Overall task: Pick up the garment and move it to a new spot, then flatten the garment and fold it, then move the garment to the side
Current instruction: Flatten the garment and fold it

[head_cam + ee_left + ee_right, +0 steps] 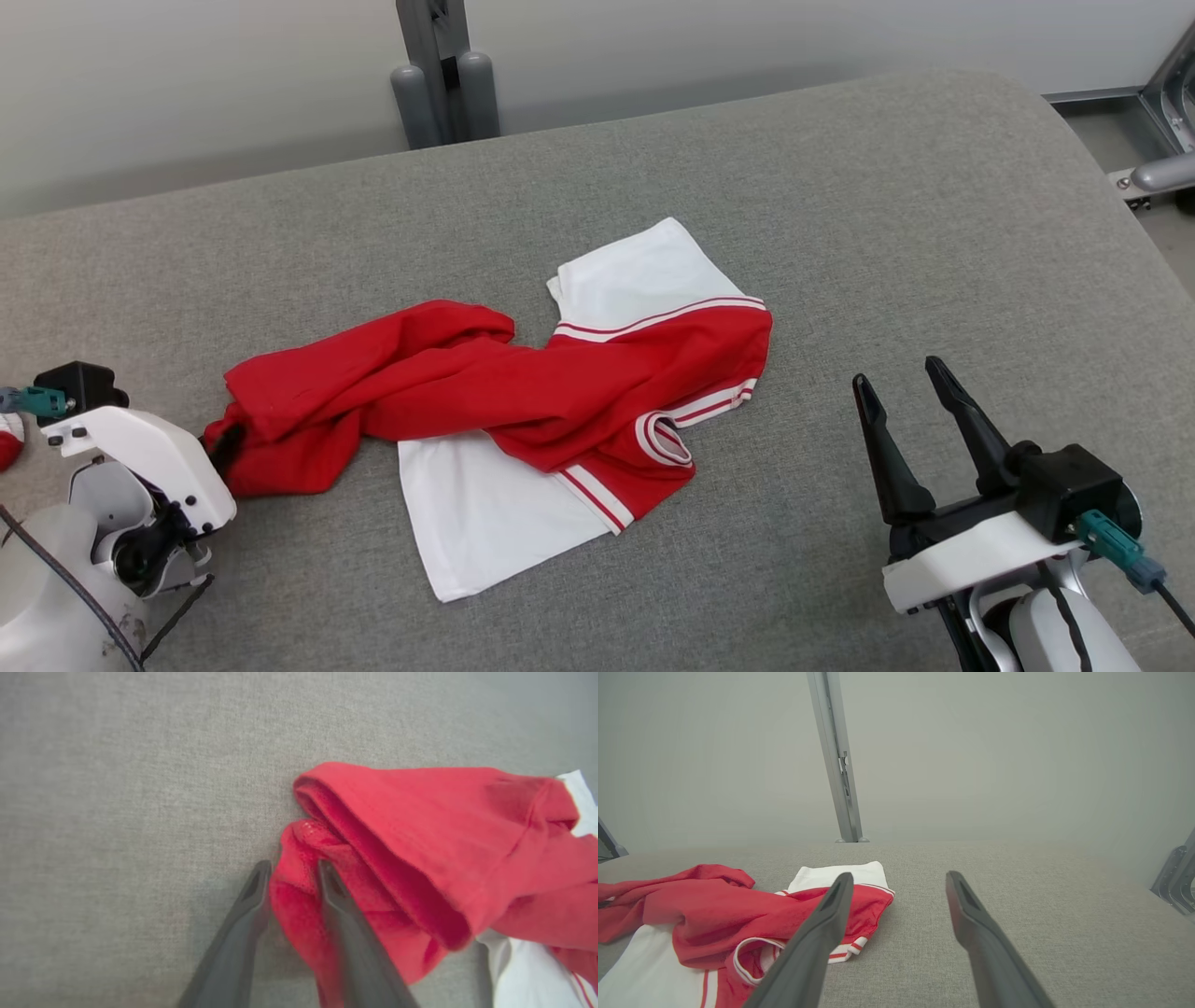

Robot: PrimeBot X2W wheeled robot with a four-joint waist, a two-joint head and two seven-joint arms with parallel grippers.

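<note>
1. The garment point(523, 401) is a red and white shirt with striped trim. It lies crumpled and partly twisted, not flat.
2. Its red end reaches the left pincer point(294, 870), with one red fold between that pincer's two fingers. Whether the fold is pinched cannot be told.
3. Its striped end lies well apart from the right pincer point(898, 375), to that pincer's left.

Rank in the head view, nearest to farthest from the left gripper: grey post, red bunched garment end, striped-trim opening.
1. Red bunched garment end, right at the left gripper.
2. Striped-trim opening, well to its right.
3. Grey post, farthest back, top of view.
</note>
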